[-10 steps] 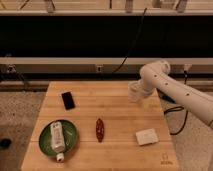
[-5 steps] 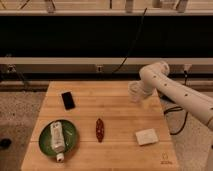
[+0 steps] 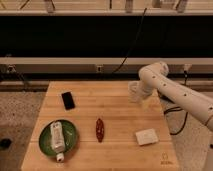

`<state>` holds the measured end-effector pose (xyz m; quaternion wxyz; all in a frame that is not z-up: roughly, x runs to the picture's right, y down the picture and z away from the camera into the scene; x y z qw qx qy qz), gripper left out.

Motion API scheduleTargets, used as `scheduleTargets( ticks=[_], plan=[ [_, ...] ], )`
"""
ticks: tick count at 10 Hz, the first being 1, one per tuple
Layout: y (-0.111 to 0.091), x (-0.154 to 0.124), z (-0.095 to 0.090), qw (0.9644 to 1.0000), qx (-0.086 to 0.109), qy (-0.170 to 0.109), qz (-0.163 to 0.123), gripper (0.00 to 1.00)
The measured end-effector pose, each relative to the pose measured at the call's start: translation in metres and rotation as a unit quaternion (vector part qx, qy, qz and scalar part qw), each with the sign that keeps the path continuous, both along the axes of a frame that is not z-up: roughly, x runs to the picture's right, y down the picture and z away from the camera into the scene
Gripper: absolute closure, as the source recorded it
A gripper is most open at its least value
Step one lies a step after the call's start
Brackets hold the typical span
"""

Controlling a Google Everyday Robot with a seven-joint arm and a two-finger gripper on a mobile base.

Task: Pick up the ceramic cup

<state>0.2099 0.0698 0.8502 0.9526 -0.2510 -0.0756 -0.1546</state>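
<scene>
The ceramic cup (image 3: 133,91) can't be made out. My gripper (image 3: 142,95) is at the end of the white arm, which reaches in from the right. The gripper is open, well above the back right of the wooden table.
A black phone (image 3: 68,100) lies at the back left. A green plate (image 3: 45,131) at the front left holds a white bottle (image 3: 57,139). A red-brown oblong object (image 3: 100,129) lies front centre. A flat white block (image 3: 147,136) lies front right. A dark rail and cables run behind the table.
The arm and gripper have shifted only slightly. Nothing else has moved.
</scene>
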Motion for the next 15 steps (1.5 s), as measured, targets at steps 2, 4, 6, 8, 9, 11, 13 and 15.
scheduleTargets(
  ticks=[2,4,6,8,9,11,13,15],
  plan=[
    [-0.0003,-0.0006,0.0005,1.0000,0.000,0.001,-0.001,0.29],
    [0.0001,-0.0007,0.0009,1.0000,-0.001,0.001,-0.002,0.35],
    [-0.0003,-0.0014,0.0013,1.0000,-0.001,0.002,-0.003,0.36],
    [-0.0001,-0.0014,0.0008,1.0000,-0.001,0.003,-0.005,0.43],
    [-0.0017,-0.0011,-0.0008,1.0000,0.000,0.003,-0.007,0.56],
    [-0.0029,-0.0014,-0.0026,1.0000,-0.001,0.002,-0.009,0.73],
    [-0.0034,-0.0011,-0.0044,0.9999,-0.002,0.003,-0.012,0.94],
    [-0.0075,-0.0033,-0.0081,0.9998,-0.001,0.001,-0.018,0.98]
  ],
)
